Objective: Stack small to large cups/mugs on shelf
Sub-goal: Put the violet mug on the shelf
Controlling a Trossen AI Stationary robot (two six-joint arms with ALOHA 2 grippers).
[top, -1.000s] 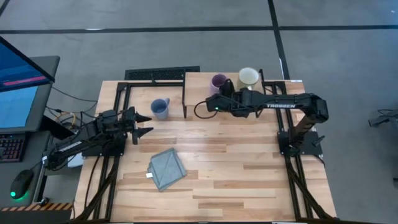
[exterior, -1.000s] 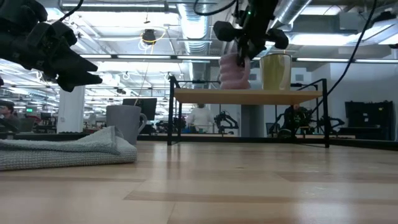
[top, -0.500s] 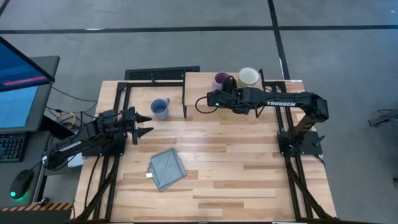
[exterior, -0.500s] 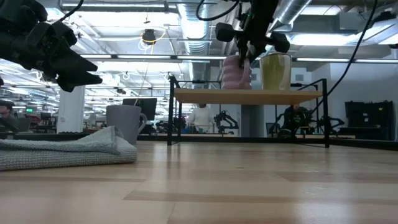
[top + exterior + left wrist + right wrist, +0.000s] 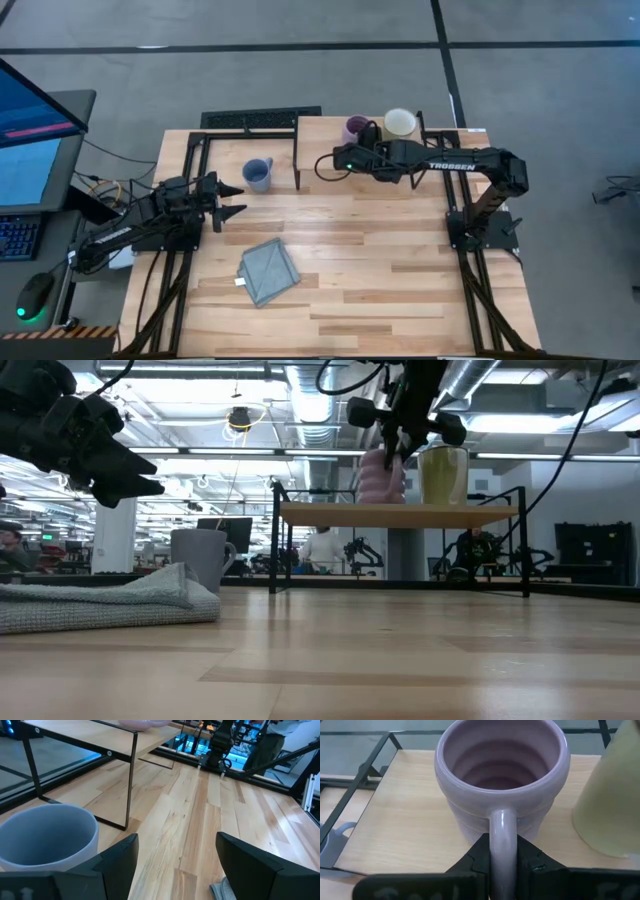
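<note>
The lavender mug (image 5: 502, 775) is on the light-wood shelf (image 5: 320, 140), close beside the cream mug (image 5: 400, 124), which stands on its base on the board. My right gripper (image 5: 502, 855) is shut on the lavender mug. The dusty blue mug (image 5: 257, 174) stands on the tabletop left of the shelf. My left gripper (image 5: 232, 200) hovers open just near-left of it, above the table, touching nothing. In the low view the lavender mug (image 5: 380, 475) shows at the shelf board (image 5: 330, 513); whether its base rests on the board, I cannot tell. My right gripper pinches the lavender mug's handle (image 5: 502, 827) between its two fingers, one on each side of the loop. The fingers (image 5: 475, 855) come from the table's near side, slanting down. The mug stays upright, mouth up, with its handle facing the gripper.
A grey-blue folded cloth (image 5: 268, 270) lies on the tabletop toward the near edge. The shelf's black metal legs (image 5: 131, 780) stand between the blue mug and the shelf space. A monitor and keyboard sit off the table's left side.
My right arm has moved a little toward the table's far edge, carrying the lavender mug slightly closer to the cream mug. The gripper has stayed shut on the handle.
</note>
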